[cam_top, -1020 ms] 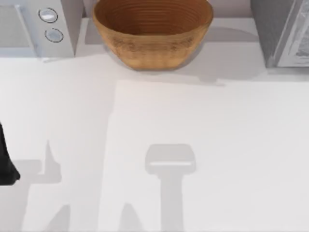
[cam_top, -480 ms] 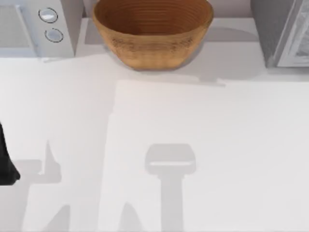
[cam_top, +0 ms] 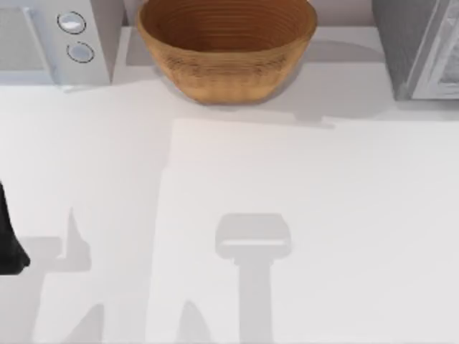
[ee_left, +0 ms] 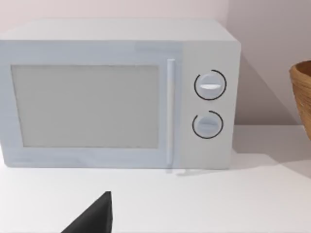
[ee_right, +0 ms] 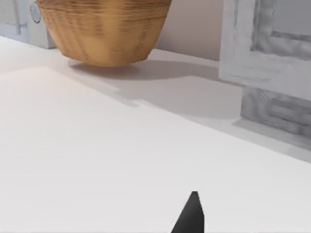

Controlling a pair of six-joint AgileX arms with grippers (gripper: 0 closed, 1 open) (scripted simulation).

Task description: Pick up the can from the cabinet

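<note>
Cabinet (cam_top: 419,50) at tabletop's (cam_top: 301,215) far right corner, can presumably inside, hidden | wicker bowl (cam_top: 226,46) far centre | microwave (ee_left: 116,94) far left | left arm (cam_top: 8,236) at left edge | both jaws: state can't be told

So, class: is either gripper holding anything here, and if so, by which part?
Nothing is seen held. The left gripper and right gripper show bare tips above the table.

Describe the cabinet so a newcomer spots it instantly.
Start at the table's back edge, then go to its right corner, past the woven basket. The cabinet stands there: pale grey, with a framed panel door, unlike the smooth microwave with two dials at left.
</note>
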